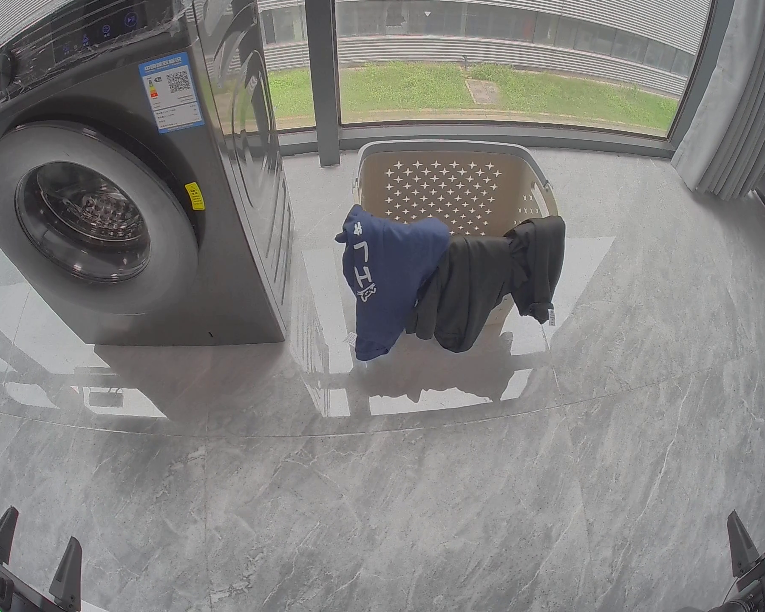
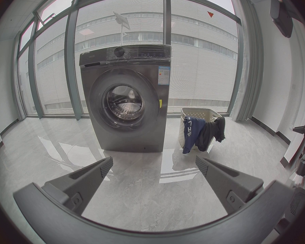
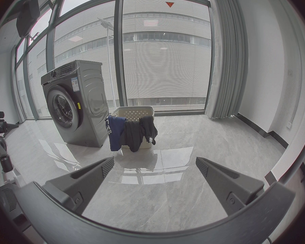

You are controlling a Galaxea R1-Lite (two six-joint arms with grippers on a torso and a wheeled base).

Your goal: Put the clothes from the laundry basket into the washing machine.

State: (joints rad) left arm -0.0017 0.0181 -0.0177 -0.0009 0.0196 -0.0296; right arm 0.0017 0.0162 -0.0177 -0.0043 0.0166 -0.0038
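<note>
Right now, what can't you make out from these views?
- Laundry basket interior, head view: blue shirt and dark clothes draped over the front rim hide the bottom; more clothes possible.
- Washing machine drum, all views: dark behind the door glass; contents unclear.
- Machine's label: print too small.
- Left gripper, right gripper, head view: cut by the bottom edge.
</note>
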